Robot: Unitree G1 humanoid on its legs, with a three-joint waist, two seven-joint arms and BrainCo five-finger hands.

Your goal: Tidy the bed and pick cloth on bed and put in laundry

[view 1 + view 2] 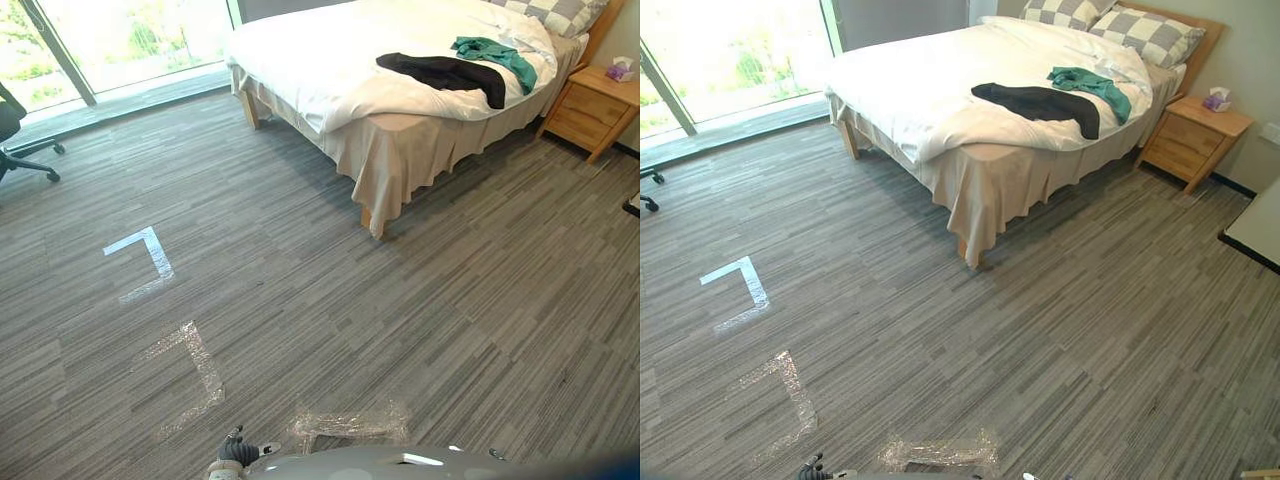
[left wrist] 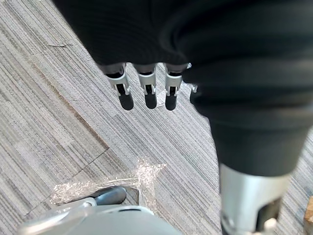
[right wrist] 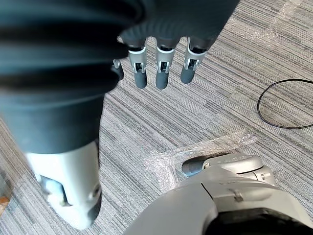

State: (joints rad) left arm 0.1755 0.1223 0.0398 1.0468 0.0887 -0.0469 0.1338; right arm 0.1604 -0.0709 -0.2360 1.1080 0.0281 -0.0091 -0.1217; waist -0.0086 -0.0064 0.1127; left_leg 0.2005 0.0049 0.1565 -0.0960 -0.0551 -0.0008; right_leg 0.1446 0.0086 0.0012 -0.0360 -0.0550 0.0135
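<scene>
Work looks unstarted to me: a crumpled black cloth point(image 1: 445, 72) and a teal-green cloth point(image 1: 495, 52) lie side by side on the wooden bed with its white duvet point(image 1: 320, 60), toward its checked pillows point(image 1: 1150, 35). I hold well apart from the bed, left hand point(image 2: 150, 93) and right hand point(image 3: 162, 73) hanging loose-fingered and empty. Tidying and collecting remain.

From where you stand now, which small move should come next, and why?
Probably a step forward toward the bed. The black cloth and the green cloth lie on top of it, and a wide stretch of carpet lies in between. The left robot hand and the right robot hand hang over the carpet with straight fingers and hold nothing, so reaching seems too early.
</scene>
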